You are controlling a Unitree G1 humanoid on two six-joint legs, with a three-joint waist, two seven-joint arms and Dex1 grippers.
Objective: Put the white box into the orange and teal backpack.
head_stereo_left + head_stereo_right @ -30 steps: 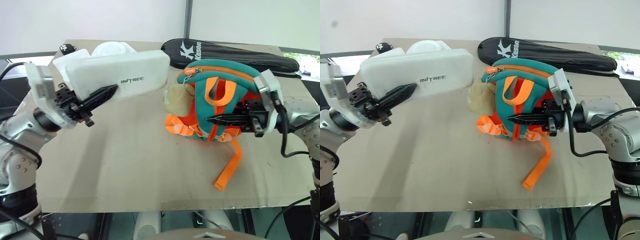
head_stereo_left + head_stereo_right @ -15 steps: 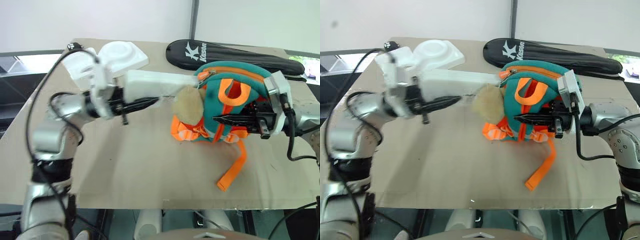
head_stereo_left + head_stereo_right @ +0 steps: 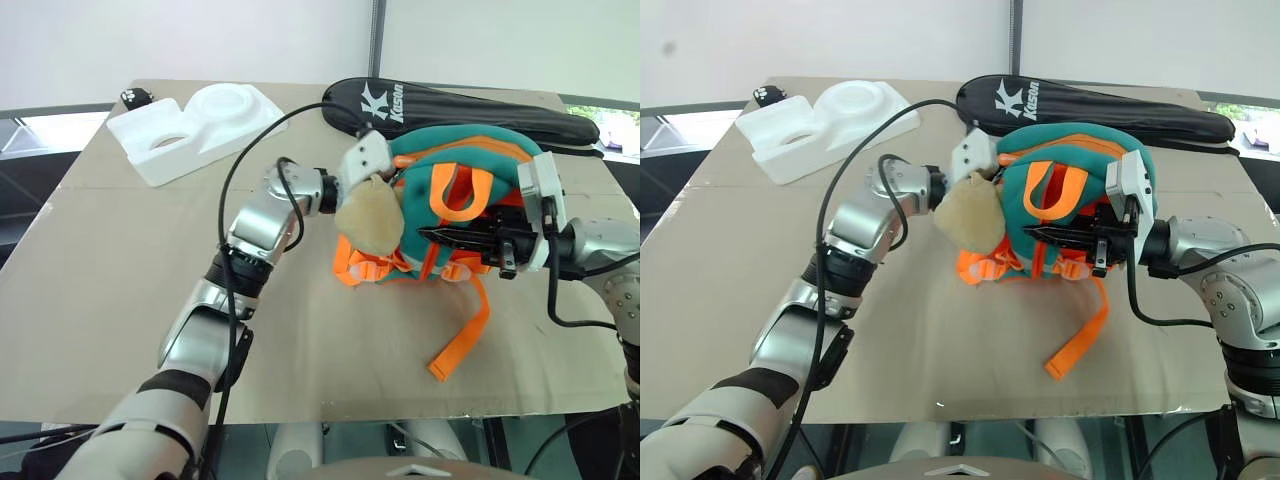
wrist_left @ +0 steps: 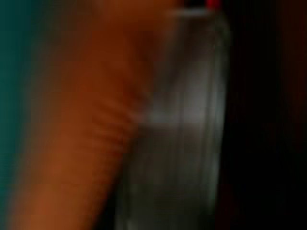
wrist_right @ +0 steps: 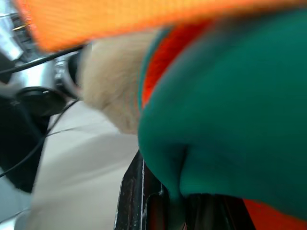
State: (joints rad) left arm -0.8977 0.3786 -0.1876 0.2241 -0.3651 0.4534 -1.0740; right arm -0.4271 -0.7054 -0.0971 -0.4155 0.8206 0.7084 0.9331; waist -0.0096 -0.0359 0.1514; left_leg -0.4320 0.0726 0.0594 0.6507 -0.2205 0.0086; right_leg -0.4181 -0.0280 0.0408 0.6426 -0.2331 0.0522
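Note:
The orange and teal backpack point(image 3: 470, 165) stands upright right of the table's middle, and its beige plush charm point(image 3: 368, 222) hangs on its left side. My left arm reaches across to that side. Its white wrist block point(image 3: 362, 160) presses against the pack's upper opening, and the gripper beyond it is buried inside. The white box is hidden. The left wrist view gives a blur of orange fabric point(image 4: 81, 124) beside a pale grey surface. My right gripper point(image 3: 426, 235) comes in level from the right, shut on the pack's front, pinching teal fabric point(image 5: 225, 124) in the right wrist view.
A bulky white foam piece point(image 3: 195, 125) lies at the back left with a small black item point(image 3: 134, 97) beside it. A long black racket bag point(image 3: 470, 110) lies behind the pack. A loose orange strap point(image 3: 462, 335) trails toward the table's front edge.
My left arm swung right, carrying the white box from above the table's left into the backpack's opening, where it went out of sight. The right gripper kept its hold on the pack.

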